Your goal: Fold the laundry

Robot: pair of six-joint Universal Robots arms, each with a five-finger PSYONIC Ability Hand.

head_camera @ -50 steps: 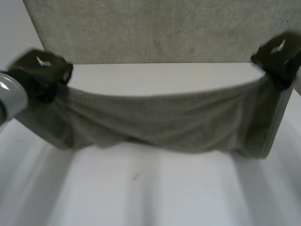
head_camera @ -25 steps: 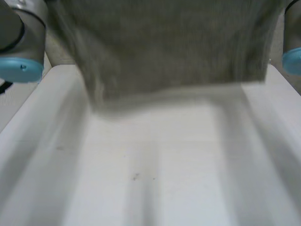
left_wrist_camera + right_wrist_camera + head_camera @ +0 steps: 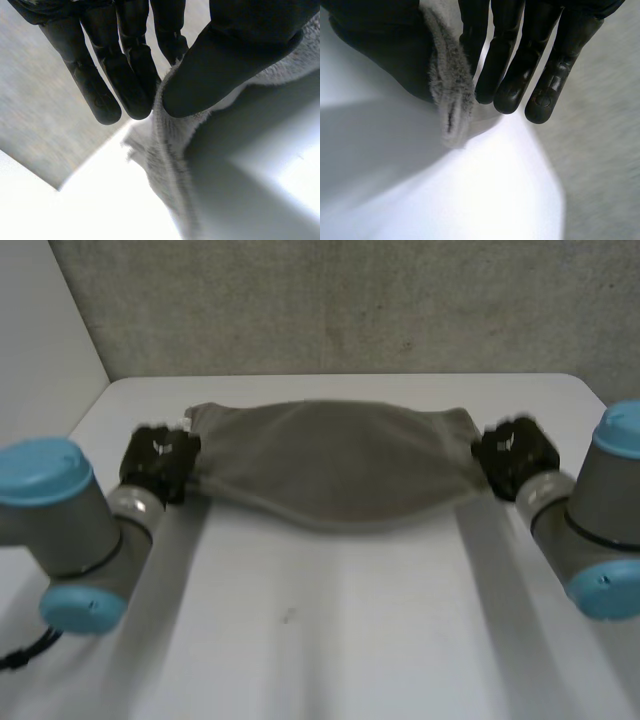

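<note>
1. The grey cloth (image 3: 335, 465) was spread left to right over the far half of the white table (image 3: 330, 640), between the two hands.
2. The left hand (image 3: 160, 462) was at the cloth's left end and the right hand (image 3: 515, 455) at its right end. The hands were well apart with the cloth stretched between them.
3. The cloth's far edge ran nearly straight, and its near edge bowed toward the near side at the middle. I couldn't tell whether the middle rested on the table or hung just above it.
4. In the left wrist view, the thumb (image 3: 235, 55) pressed the cloth's edge against the fingers (image 3: 125, 70). The fingers were straight and close together, pinching the cloth. Below the pinch the cloth bunched into a ridge.
5. In the right wrist view, the fingers (image 3: 520, 65) were straight and side by side. A fuzzy cloth edge was clamped between them and the thumb (image 3: 380, 45), so this was also a pinch.
6. The left arm (image 3: 70, 530) came in from the near left and the right arm (image 3: 600, 510) from the near right. Both pointed toward the far side.
7. A grey textured wall (image 3: 350, 300) stood behind the table's far edge.
</note>
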